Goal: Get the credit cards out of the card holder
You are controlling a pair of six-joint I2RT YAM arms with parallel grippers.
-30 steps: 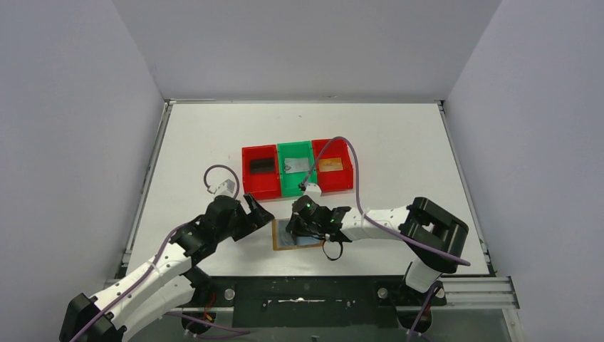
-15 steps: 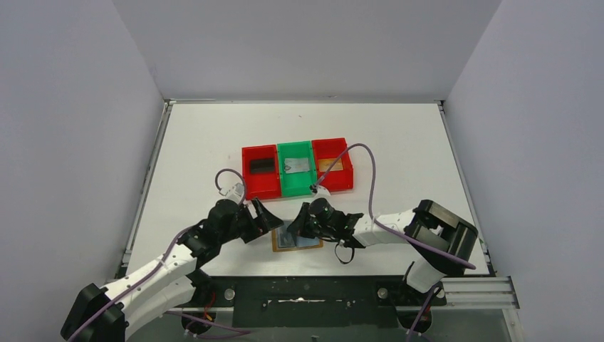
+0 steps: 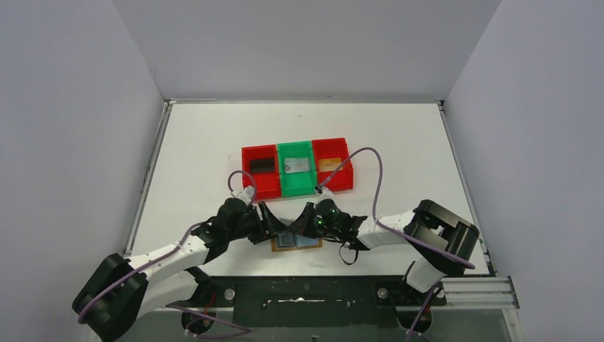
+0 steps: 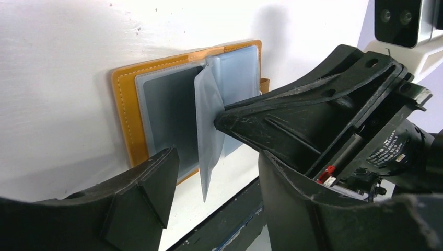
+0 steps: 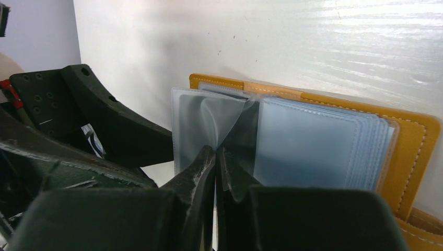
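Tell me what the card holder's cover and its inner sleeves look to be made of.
The card holder cover looks like tan leather or imitation leather, matte, with pale stitching along its edge; which of the two cannot be told. The inner sleeves look like thin, soft, translucent blue-grey plastic, slightly glossy; the one pinched by the right hand buckles and creases.

White table (image 3: 399,142); card holder (image 3: 298,242); bins (image 3: 293,190)

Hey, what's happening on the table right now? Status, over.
Right jaws shut on a clear sleeve of the open card holder. Left jaws open beside it. Nothing blocking.
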